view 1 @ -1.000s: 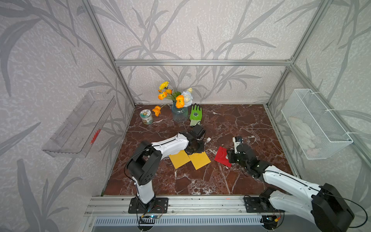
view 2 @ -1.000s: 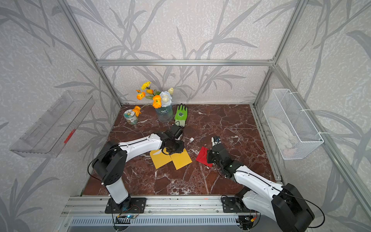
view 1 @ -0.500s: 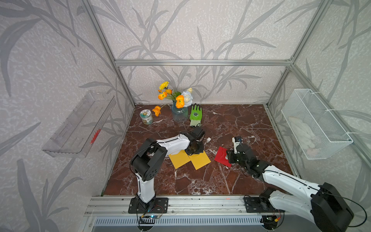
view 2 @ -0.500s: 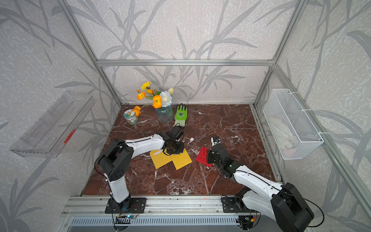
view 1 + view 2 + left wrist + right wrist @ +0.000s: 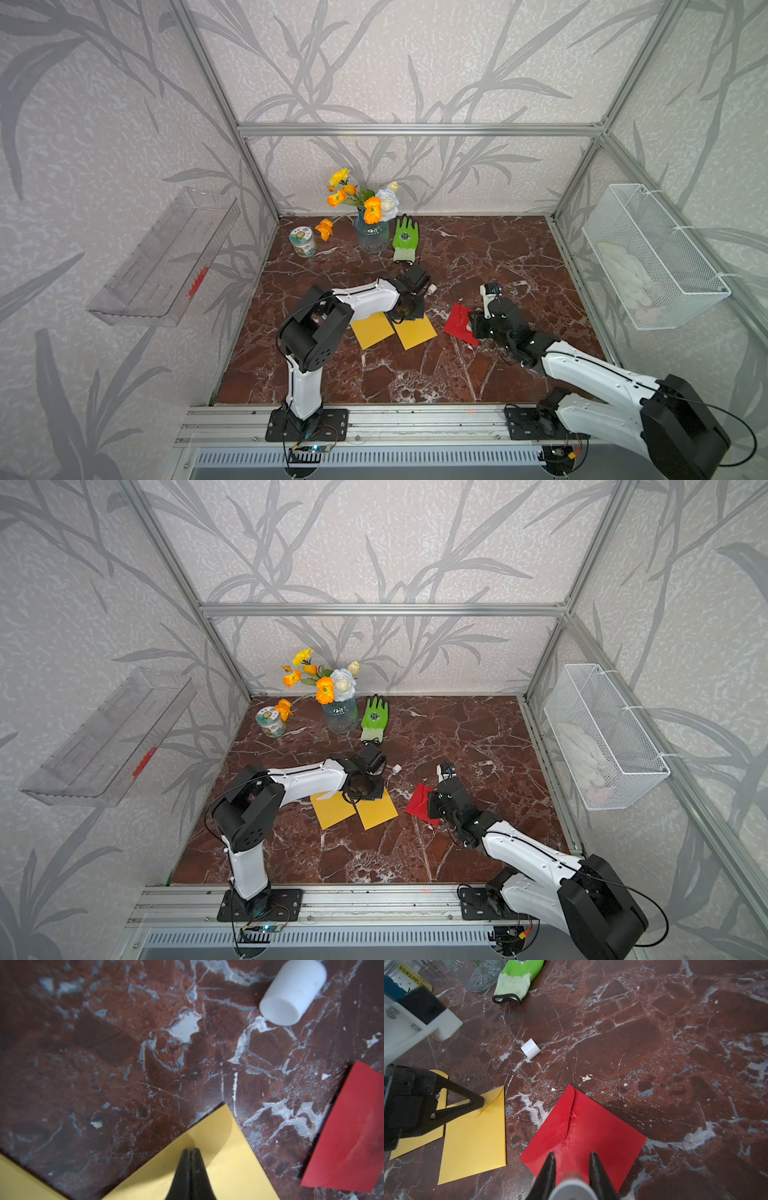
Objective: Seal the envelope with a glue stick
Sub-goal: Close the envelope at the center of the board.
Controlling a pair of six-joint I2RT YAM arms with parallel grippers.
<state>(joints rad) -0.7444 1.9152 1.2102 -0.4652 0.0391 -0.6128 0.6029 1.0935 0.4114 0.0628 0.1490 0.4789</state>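
My right gripper (image 5: 572, 1154) is shut on the glue stick (image 5: 572, 1186), whose uncapped tip hangs just over the red envelope (image 5: 602, 1126). Dried glue smears run along that envelope's closed flap. In both top views the red envelope (image 5: 457, 322) (image 5: 419, 802) lies partly under the right gripper (image 5: 471, 326). My left gripper (image 5: 190, 1149) is shut with nothing in it, its tips resting on the flap of a yellow envelope (image 5: 218, 1157) (image 5: 473, 1136). The white cap (image 5: 530, 1048) (image 5: 432, 289) lies loose on the marble, apart from both grippers.
A second yellow envelope (image 5: 415, 1142) lies beside the first. A green glove (image 5: 405, 239), a glass vase of flowers (image 5: 372, 235) and a small jar (image 5: 302, 243) stand near the back wall. A wire basket (image 5: 652, 257) hangs on the right wall.
The left gripper's jaws have closed fully over the yellow envelope, and the left arm's elbow has shifted slightly. The right arm and the glue stick have stayed put.
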